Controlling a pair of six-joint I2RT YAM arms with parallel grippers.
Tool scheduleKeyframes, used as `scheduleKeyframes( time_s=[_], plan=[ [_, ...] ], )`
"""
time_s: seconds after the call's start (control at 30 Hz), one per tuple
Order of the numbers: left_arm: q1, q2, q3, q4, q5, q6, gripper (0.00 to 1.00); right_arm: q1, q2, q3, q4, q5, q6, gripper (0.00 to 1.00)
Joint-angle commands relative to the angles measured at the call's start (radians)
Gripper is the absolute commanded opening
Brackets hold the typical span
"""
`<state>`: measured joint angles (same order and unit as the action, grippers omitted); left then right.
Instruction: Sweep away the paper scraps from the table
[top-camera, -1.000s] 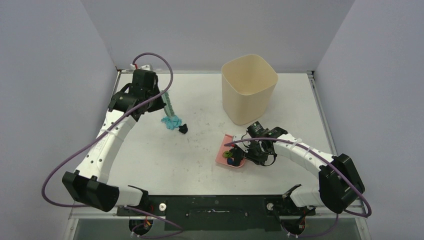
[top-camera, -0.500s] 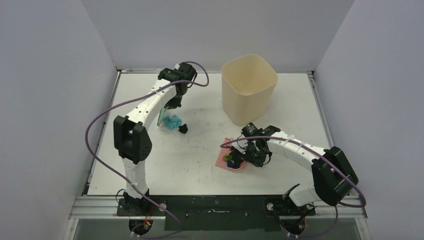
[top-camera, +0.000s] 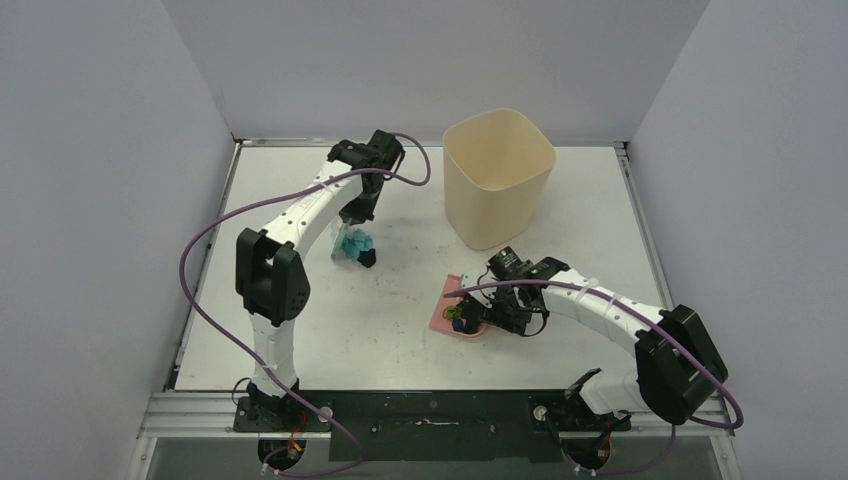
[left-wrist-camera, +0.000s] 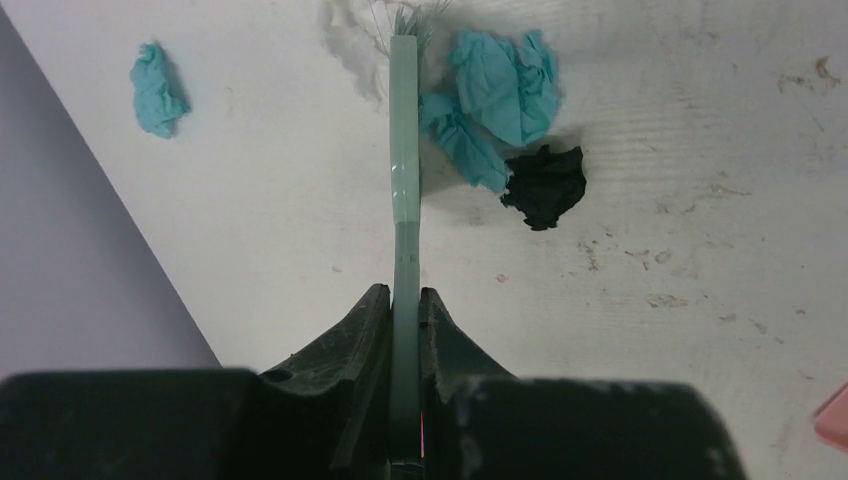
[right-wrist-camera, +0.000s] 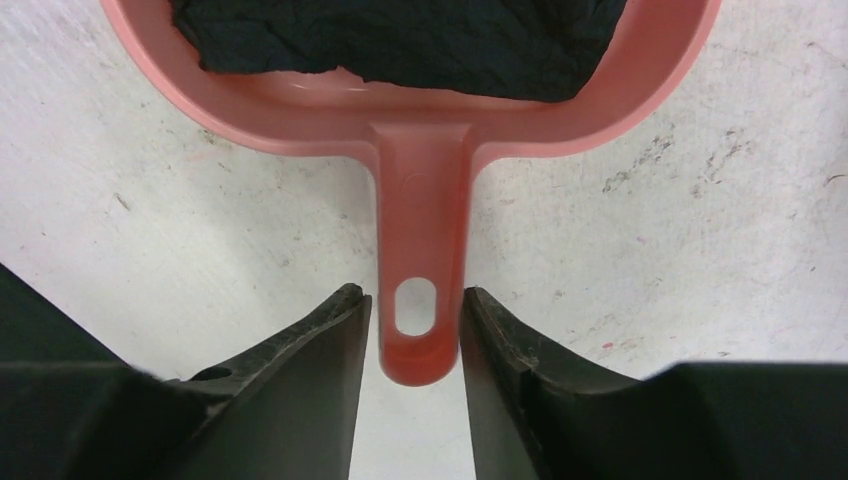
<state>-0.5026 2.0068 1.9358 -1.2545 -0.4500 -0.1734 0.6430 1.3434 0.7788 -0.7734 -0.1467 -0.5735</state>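
My left gripper (left-wrist-camera: 404, 295) is shut on the handle of the green hand brush (left-wrist-camera: 404, 160). In the top view it (top-camera: 352, 215) hangs over the table's (top-camera: 330, 330) left half. The bristles touch teal paper scraps (left-wrist-camera: 500, 85) with a black scrap (left-wrist-camera: 543, 185) beside them; both show in the top view (top-camera: 355, 243). A lone teal scrap (left-wrist-camera: 158, 88) lies left of the brush. My right gripper (right-wrist-camera: 412, 300) is closing round the handle end of the pink dustpan (right-wrist-camera: 420, 200), which holds a dark scrap (right-wrist-camera: 400, 40). The dustpan (top-camera: 445, 312) lies flat at mid-table.
A beige bin (top-camera: 497, 175) stands upright at the back, just beyond the dustpan and right of the brush. Grey walls close in the table on the left, back and right. Metal rails run along the table edges.
My left arm has come down over the scraps. The brush has moved right and pushed the teal scraps against the black one. The right gripper and dustpan have barely shifted.
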Motion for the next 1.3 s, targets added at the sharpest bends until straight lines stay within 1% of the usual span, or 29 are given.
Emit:
scheduleKeyframes(
  time_s=[0.0,0.07,0.13,0.3,0.53,0.67,0.9,1.0,1.17,1.27],
  plan=[
    [-0.042,-0.062,-0.038,0.032,0.092,-0.008,0.00,-0.003,-0.027,-0.027,0.033,-0.007,-0.015,0.32],
    [-0.063,-0.069,-0.061,0.042,0.126,-0.016,0.00,-0.004,-0.023,-0.031,0.037,-0.012,-0.012,0.23],
    [-0.086,-0.077,-0.075,0.045,0.153,-0.029,0.00,-0.003,-0.024,-0.025,0.033,-0.001,-0.006,0.17],
    [-0.166,-0.109,-0.105,0.053,0.212,-0.064,0.00,-0.002,-0.018,0.034,-0.038,0.005,0.000,0.10],
    [-0.234,-0.146,-0.130,0.049,0.285,-0.161,0.00,0.014,0.038,0.094,-0.116,0.042,0.017,0.09],
    [-0.264,-0.181,-0.147,0.081,0.384,-0.184,0.00,0.018,0.072,0.105,-0.119,0.062,0.025,0.09],
    [-0.280,-0.283,-0.222,0.220,0.580,-0.237,0.00,0.028,0.094,0.122,-0.092,0.030,0.039,0.08],
    [-0.278,-0.312,-0.259,0.267,0.633,-0.255,0.00,0.030,0.090,0.111,-0.065,0.002,0.038,0.08],
    [-0.278,-0.346,-0.273,0.270,0.633,-0.276,0.00,0.029,0.076,0.089,-0.037,-0.005,0.032,0.09],
    [-0.277,-0.373,-0.238,0.207,0.519,-0.281,0.00,0.029,0.052,0.078,-0.022,-0.007,0.030,0.08]
  ],
)
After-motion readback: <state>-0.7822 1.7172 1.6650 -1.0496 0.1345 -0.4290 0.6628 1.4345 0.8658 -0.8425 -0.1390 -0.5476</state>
